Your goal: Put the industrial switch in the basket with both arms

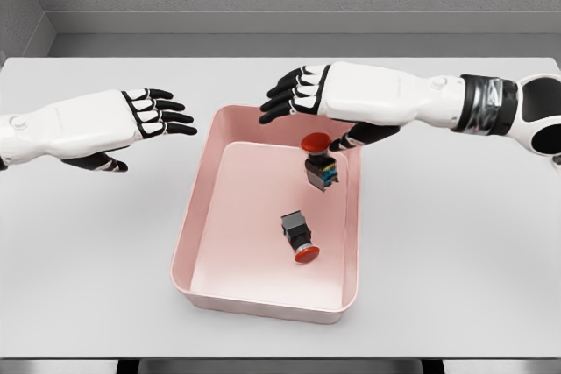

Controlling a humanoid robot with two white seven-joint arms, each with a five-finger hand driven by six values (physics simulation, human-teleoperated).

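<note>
readable text: none to be found anywhere
switches [319, 162]: no lettering, number or brand can be made out, too small
basket [203, 216]: plain pink, nothing printed
table [456, 243]: no marks or signs
hands [302, 94]: no logo or label is shown

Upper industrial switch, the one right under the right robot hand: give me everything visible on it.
The upper industrial switch has a red mushroom button on top and a dark blocky body with small blue and yellow details below. It stands roughly upright with the button up, over the far right part of the pink basket, just under the open right robot hand, whose thumb is close beside the button. Whether it is touching the thumb, falling or resting on the floor is unclear.
</note>
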